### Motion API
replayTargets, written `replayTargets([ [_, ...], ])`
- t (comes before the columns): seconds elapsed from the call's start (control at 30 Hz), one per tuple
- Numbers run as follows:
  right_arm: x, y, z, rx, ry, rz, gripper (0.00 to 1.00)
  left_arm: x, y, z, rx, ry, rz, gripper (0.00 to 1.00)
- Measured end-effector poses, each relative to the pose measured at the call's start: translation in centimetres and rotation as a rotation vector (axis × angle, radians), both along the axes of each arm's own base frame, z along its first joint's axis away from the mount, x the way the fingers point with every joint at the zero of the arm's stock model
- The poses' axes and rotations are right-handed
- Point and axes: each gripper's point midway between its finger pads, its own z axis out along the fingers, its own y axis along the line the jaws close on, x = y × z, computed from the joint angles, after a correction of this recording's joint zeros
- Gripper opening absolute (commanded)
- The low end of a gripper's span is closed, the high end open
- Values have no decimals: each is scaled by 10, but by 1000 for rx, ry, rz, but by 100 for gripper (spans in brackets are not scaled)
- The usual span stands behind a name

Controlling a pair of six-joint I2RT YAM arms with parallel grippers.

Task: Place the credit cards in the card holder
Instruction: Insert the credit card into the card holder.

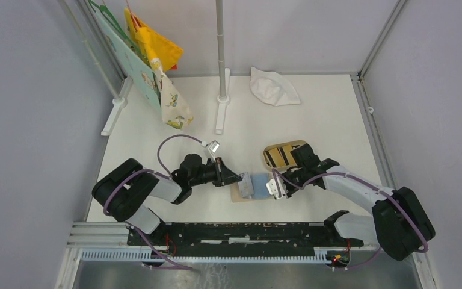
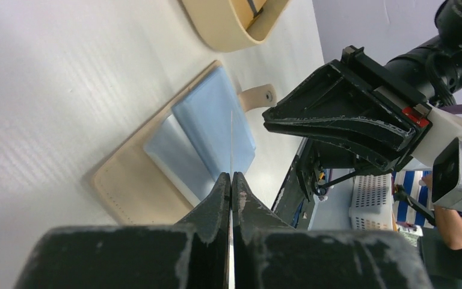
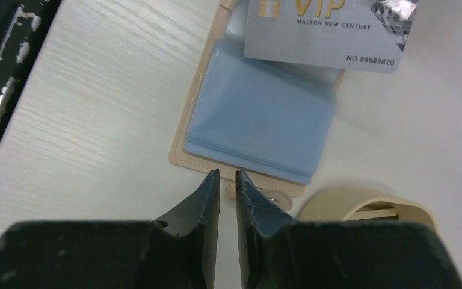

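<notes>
Table (image 1: 313,120): white and flat; everything below rests on it or hangs just over it.
Tan tray (image 1: 284,144): sits just beyond the card holder, close by the right gripper. What look like the remaining cards (image 1: 278,156) lie inside.
Left gripper (image 2: 231,177): clamped on the grey card, pinching its rear edge, with the card edge-on to its own camera.
Right gripper (image 3: 227,174): jaws a narrow slit apart with nothing between them, tips over the holder's near border.
Card holder (image 3: 258,114): lies spread open between the two claws, blue lining up. We judge it light and floppy, apt to slide or fold when pushed, so it wants pinning at the beige border or the snap tab (image 2: 258,96).
Grey card (image 3: 325,30): held just over the holder's left half and not yet in a pocket. We judge it thin, stiff and slick; a grip on a short edge leaves the leading edge free to enter the pocket mouth.
</notes>
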Motion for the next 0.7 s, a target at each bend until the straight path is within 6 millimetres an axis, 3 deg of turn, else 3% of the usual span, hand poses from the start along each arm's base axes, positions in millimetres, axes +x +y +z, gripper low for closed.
replayTargets([
  [0.3, 15, -4, -12, -80, -44, -53, 20, 7, 7, -12, 34, 30, 70, 2],
  [0.7, 11, -4, -22, -118, -25, -46, 20, 6, 12, -15, 16, 88, 123, 2],
])
